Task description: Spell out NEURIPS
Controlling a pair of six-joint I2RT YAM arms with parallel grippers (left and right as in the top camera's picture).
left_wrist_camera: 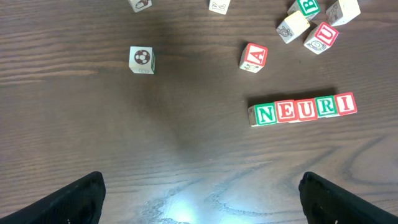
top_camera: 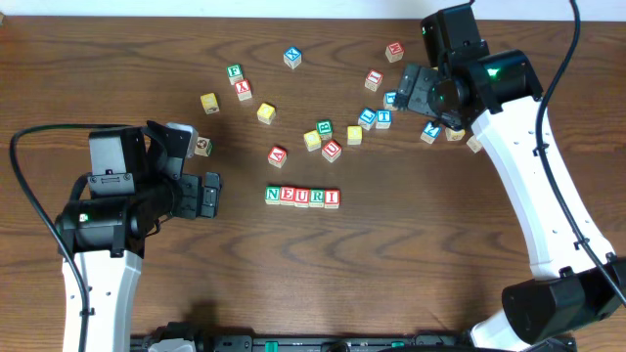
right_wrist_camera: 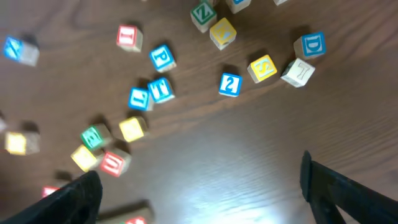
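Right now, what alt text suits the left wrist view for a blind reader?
A row of five cubes spelling NEURI lies on the dark wooden table, right of centre. Loose cubes sit beyond it, including a red A cube and a football-picture cube. The open left gripper frames the bottom edge, empty.

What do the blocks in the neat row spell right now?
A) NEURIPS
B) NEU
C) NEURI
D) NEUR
C: the row of cubes reads N, E, U, R, I in the left wrist view, and no cube sits after the I.
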